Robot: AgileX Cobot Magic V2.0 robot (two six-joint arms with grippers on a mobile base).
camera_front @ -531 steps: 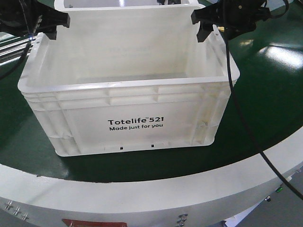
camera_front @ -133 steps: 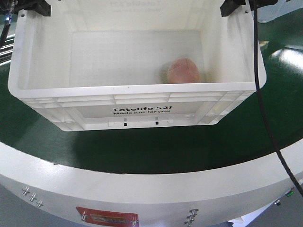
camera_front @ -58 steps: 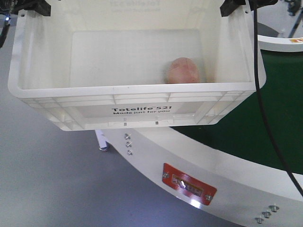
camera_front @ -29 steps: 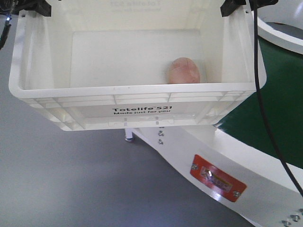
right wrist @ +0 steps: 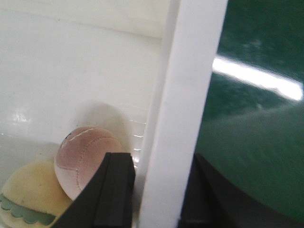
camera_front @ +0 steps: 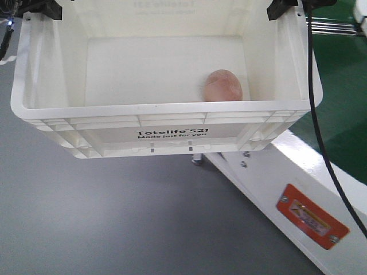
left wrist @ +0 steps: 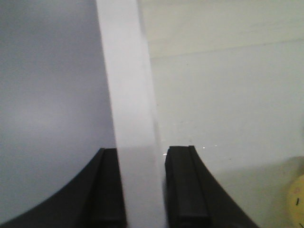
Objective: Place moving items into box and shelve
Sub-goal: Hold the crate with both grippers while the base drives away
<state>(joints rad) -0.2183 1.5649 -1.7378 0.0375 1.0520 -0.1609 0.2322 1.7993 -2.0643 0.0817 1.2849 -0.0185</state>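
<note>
In the front view the white box (camera_front: 166, 134) hangs over the grey floor (camera_front: 114, 223), beside the table edge (camera_front: 269, 183). The left gripper (camera_front: 45, 8) and the right gripper (camera_front: 282, 8) sit at its far top corners; how the fingers stand is not clear here. The pink lump (camera_front: 223, 86) lies on the box bottom by the right wall, well below the right gripper. In the left wrist view two black fingers (left wrist: 185, 185) are clenched on the box wall, one on each side; a bit of the yellow lump (left wrist: 297, 199) shows at lower right, apart from them. In the right wrist view the fingers grasp the other wall likewise; the pink lump lies just beside the inner finger, against the yellow lump, which the front view hides.
</note>
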